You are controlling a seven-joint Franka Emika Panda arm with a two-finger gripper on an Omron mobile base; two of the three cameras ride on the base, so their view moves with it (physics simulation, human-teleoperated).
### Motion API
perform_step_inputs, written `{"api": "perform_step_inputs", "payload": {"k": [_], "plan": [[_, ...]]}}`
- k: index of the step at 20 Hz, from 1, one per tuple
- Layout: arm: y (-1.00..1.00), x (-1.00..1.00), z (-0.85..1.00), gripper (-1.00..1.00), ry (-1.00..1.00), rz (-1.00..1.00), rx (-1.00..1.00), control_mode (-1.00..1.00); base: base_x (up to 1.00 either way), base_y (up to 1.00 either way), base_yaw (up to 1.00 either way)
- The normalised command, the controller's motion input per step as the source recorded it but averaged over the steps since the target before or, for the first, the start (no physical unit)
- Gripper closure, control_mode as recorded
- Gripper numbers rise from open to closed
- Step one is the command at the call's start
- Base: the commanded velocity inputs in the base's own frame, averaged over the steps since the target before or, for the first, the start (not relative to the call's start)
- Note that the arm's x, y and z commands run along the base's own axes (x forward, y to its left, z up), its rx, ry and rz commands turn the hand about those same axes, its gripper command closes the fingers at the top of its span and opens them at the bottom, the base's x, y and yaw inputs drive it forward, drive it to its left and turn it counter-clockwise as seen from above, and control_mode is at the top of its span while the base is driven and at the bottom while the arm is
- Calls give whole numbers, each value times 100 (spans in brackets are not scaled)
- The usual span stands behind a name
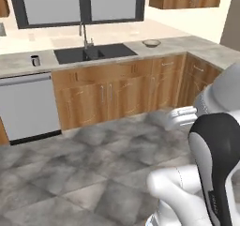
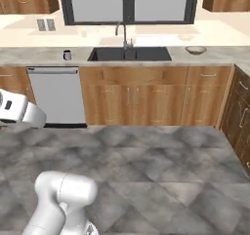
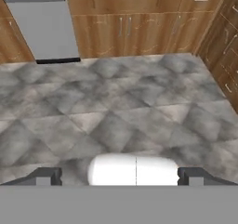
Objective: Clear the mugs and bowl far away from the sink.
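Grey stone tabletop carries a dark mug left of the black sink and the bowl right of it near the corner; a second mug cannot be made out at this range. The gripper is spread wide with nothing held, aimed at bare tiled floor well apart from the cabinets. Open floor is left for driving in, but the corner cabinets on the right could be clipped during a wide swing, and the bowl could be pushed off the tabletop edge.

Base views face far sink counter from left, right; hand view low over floor.
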Motion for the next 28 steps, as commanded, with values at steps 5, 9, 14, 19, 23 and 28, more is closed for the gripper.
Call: {"api": "perform_step_inputs", "payload": {"k": [5,9,14,19,23,28], "plan": [[0,0,0,-100,0,0,0,100,100,39,24],[0,0,0,-100,0,0,0,100,100,42,17],[0,0,0,-100,0,0,0,100,100,74,2],[0,0,0,-100,0,0,0,100,100,90,0],[0,0,0,-100,0,0,0,100,100,96,2],[0,0,0,-100,0,0,0,100,100,55,6]]}}
